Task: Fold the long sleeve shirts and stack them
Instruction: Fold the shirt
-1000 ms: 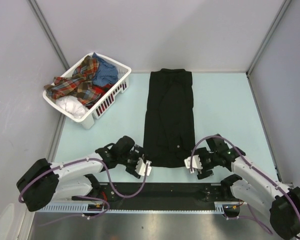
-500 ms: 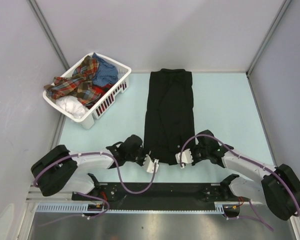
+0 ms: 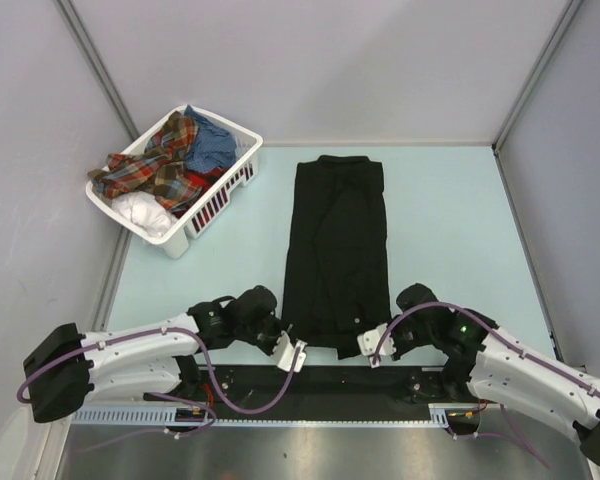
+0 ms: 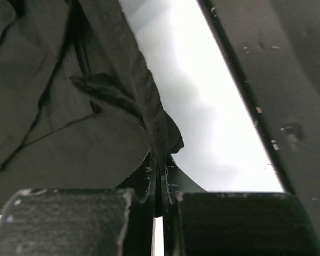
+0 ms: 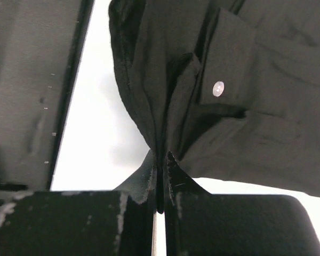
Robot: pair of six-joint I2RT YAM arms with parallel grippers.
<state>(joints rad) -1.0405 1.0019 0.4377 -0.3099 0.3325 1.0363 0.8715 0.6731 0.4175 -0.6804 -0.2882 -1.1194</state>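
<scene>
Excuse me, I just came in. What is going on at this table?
A black shirt is being folded; it lies flat as a long narrow strip. The left gripper and the right gripper are each shut on one near corner of it. The other shirts wait in the white basket.

- The right gripper [image 5: 160, 181] has its jaws pressed together on a bunched edge of the black shirt [image 5: 245, 106].
- The cloth spreads ahead of the fingers and off to their right.
- A pale button [image 5: 218, 88] sits on a cuff [image 5: 229, 58], ahead and right of the tips.
- Pale table [image 5: 101, 122] shows left of the pinch, and a dark strip [image 5: 32, 80] lies beyond it.
</scene>
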